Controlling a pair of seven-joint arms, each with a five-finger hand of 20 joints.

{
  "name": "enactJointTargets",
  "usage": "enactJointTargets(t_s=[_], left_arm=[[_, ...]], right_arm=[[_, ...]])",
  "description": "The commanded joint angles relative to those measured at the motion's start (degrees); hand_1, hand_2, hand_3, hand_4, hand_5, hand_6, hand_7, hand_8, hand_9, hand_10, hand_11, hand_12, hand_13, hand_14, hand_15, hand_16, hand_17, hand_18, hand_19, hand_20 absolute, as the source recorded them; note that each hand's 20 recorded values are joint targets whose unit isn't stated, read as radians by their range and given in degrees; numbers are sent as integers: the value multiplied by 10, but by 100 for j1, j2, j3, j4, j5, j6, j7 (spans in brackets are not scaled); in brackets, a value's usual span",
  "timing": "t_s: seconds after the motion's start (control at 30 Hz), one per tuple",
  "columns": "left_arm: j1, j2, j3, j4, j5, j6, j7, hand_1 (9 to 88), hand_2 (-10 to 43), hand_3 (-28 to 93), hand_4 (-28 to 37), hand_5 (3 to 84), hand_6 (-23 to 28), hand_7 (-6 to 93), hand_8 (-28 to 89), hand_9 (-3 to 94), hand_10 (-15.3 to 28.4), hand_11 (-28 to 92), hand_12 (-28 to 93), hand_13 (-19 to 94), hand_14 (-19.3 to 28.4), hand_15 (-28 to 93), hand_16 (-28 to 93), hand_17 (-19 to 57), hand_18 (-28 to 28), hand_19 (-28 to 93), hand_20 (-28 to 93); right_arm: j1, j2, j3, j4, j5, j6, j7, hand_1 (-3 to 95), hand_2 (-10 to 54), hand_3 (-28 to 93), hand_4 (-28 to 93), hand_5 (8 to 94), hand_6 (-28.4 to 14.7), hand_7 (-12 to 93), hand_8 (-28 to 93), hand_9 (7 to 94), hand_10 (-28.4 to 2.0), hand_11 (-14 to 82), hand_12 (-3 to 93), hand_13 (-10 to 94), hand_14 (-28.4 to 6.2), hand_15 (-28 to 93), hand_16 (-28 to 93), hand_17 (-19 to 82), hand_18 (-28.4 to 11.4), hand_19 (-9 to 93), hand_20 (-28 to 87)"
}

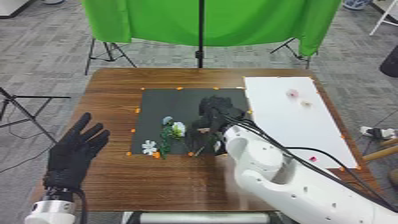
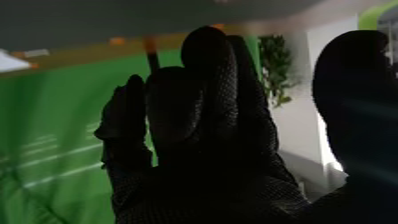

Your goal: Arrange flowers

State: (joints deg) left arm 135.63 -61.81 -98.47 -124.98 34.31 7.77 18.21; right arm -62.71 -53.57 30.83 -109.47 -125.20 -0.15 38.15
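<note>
The partly closed right black-gloved hand (image 1: 218, 111) is reaching over a dark rectangular mat (image 1: 158, 104) with flowers on it.
In the wrist view the right hand's fingers are partly closed, the thumb standing apart; whether it is holding something or touching the mat, I cannot tell. On the mat, left of the right hand, 1 small blue flower (image 1: 167, 120) and 1 white-and-yellow bloom (image 1: 179, 129) are lying close together among green stems (image 1: 166, 135); 1 white open-petalled flower (image 1: 149, 147) is lying near the mat's lower left corner. On the white rectangular sheet (image 1: 277, 120) to the right, 1 pale pink flower (image 1: 292, 93), 1 cream flower (image 1: 306, 104) and 1 small magenta piece (image 1: 313, 159) are resting. The left black-gloved hand (image 1: 74, 152) is hovering open, fingers spreading, by the brown wooden table's (image 1: 160, 185) left edge.
</note>
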Motion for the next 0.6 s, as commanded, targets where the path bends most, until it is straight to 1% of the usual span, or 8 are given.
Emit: enactJointTargets(t_s=[0.03, 0.13, 0.17, 0.23, 0.27, 0.37, 0.47, 0.6], left_arm=[[83, -58, 33, -4, -2, 61, 10, 265, 57, 799, -227, 343, 81, 65, -81, 319, 199, 186, 83, 229, 282, 442, -103, -99, 284, 584, -81], [78, -69, 45, -5, 11, 52, 14, 264, 56, 799, -229, 343, 82, 65, -82, 321, 199, 189, 83, 231, 282, 442, -103, -99, 284, 584, -81], [90, -28, 69, -6, -23, 85, 53, 263, 56, 800, -230, 344, 82, 65, -82, 322, 199, 190, 83, 231, 282, 442, -103, -99, 284, 585, -82], [118, -17, 67, -15, -25, 90, 68, 261, 56, 802, -231, 344, 82, 66, -82, 323, 200, 191, 83, 232, 282, 443, -102, -99, 284, 585, -82], [122, 31, 91, -17, -57, 133, 110, 260, 56, 803, -232, 345, 82, 67, -83, 324, 200, 191, 83, 233, 282, 442, -102, -99, 284, 585, -82], [119, 4, 72, -15, -38, 128, 73, 258, 58, 803, -235, 345, 82, 68, -85, 325, 200, 191, 82, 235, 282, 440, -101, -99, 284, 585, -81], [93, -6, 88, -8, -16, 95, 72, 256, 58, 805, -237, 345, 82, 69, -86, 325, 199, 191, 82, 235, 282, 439, -99, -99, 284, 584, -81], [91, 54, 117, -9, -60, 133, 140, 255, 59, 806, -238, 345, 81, 69, -86, 325, 199, 189, 81, 237, 281, 435, -98, -99, 284, 584, -80]], right_arm=[[80, 434, 432, -323, 185, 584, -59, 313, -95, 721, -282, 638, -26, 140, -115, 710, -144, 560, 221, 638, -126, 825, 204, 240, -256, 841, 484], [120, 749, 687, -246, 356, 878, 109, 303, -95, 734, -272, 638, -25, 140, -115, 709, -144, 550, 214, 636, -128, 821, 203, 240, -255, 840, 484], [215, 879, 695, -137, 356, 977, 229, 301, -94, 740, -268, 637, -25, 139, -115, 707, -144, 536, 208, 632, -128, 815, 201, 238, -254, 838, 483], [370, 1111, 762, 126, 449, 1147, 436, 299, -89, 747, -263, 631, -24, 139, -115, 706, -146, 492, 192, 624, -126, 803, 196, 236, -253, 834, 480], [486, 1197, 764, 280, 534, 1238, 580, 299, -86, 754, -263, 626, -22, 140, -116, 703, -147, 469, 184, 618, -126, 797, 192, 232, -253, 832, 479], [902, 1472, 567, 867, 676, 1463, 916, 303, -80, 764, -265, 622, -21, 144, -118, 693, -148, 402, 168, 599, -126, 771, 175, 224, -250, 817, 469], [1181, 1655, 427, 1374, 861, 1412, 1147, 306, -78, 773, -268, 607, -20, 149, -120, 670, -153, 345, 157, 576, -130, 745, 156, 219, -248, 810, 459], [1517, 1728, 96, 1948, 965, 1093, 1378, 306, -82, 785, -273, 584, -17, 156, -125, 620, -160, 291, 146, 542, -142, 720, 136, 205, -245, 801, 451]])
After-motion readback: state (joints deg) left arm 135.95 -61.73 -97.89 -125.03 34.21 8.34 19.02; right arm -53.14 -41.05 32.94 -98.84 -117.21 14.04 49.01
